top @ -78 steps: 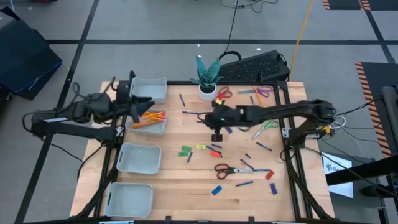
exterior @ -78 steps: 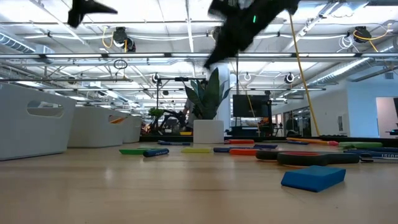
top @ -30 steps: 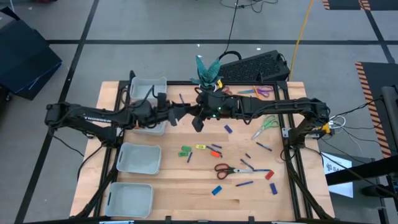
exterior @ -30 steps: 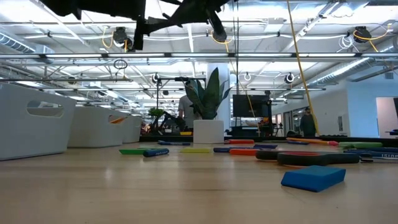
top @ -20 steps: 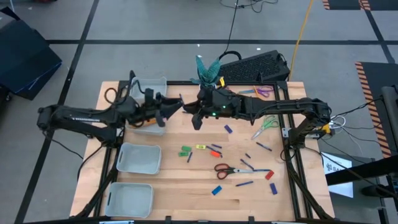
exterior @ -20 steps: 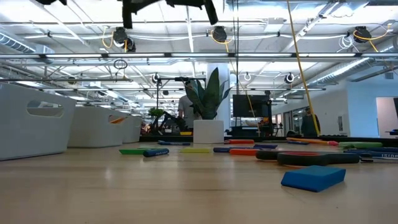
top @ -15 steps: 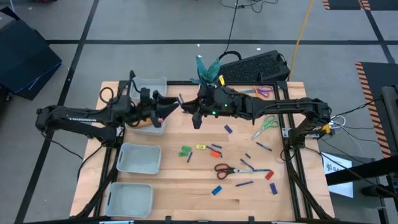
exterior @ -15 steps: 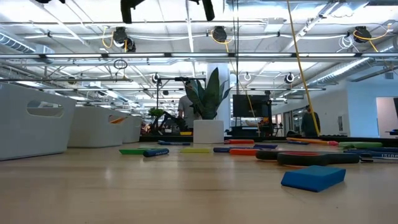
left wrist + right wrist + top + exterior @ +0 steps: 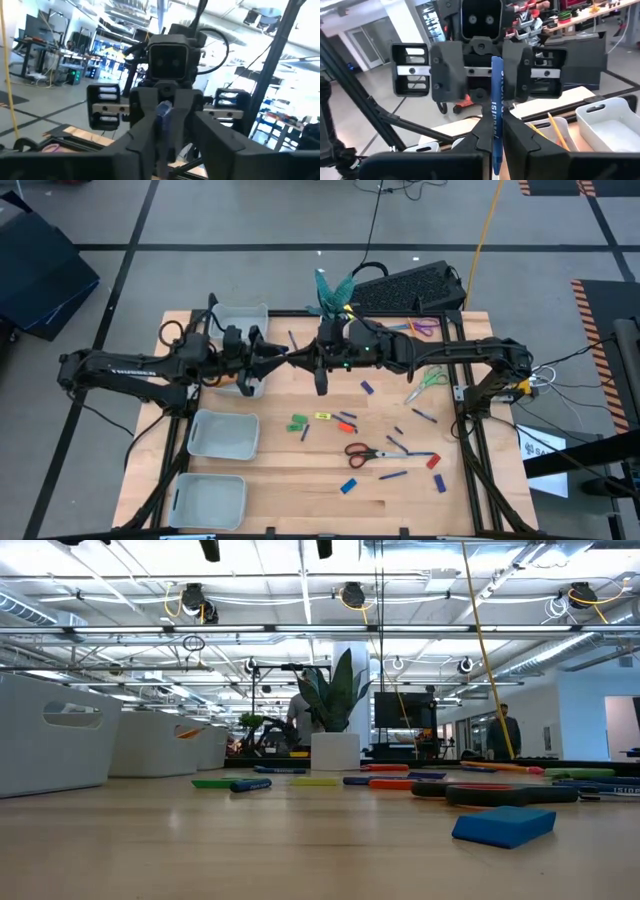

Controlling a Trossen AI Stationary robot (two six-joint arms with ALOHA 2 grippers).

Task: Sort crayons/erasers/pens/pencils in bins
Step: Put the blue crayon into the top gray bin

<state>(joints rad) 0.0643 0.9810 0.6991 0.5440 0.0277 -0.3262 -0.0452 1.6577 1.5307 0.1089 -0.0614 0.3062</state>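
Note:
High above the table's far middle, my two grippers face each other. My right gripper (image 9: 308, 362) (image 9: 496, 132) is shut on a blue pen (image 9: 495, 95). My left gripper (image 9: 283, 360) (image 9: 484, 75) is open, one finger on each side of the pen's free end, apart from it. In the left wrist view the pen (image 9: 162, 112) shows end-on between the right fingers. Four pale bins (image 9: 225, 434) line the table's left side. One bin under the left arm holds orange pencils (image 9: 555, 131). Erasers (image 9: 298, 421), pens (image 9: 392, 475) and more lie on the table's middle. My right gripper pinches the blue pen between its two fingers near one end (image 9: 495, 120). The fingers come level from the table's right and lie along the pen. The pen sticks out ahead of them toward my left gripper, lifted clear high above the table.
A white plant pot (image 9: 334, 325) stands at the far edge, close behind the grippers. Scissors (image 9: 365, 450) (image 9: 430, 380) lie among the loose pieces, with more scissors (image 9: 420, 327) at the far right. A blue eraser (image 9: 505, 824) lies near the front.
Both grippers have gone up, out of the top of the low view. My left gripper has come toward the right gripper until its fingers stand on either side of the pen, which the right gripper has carried up, away from the table.

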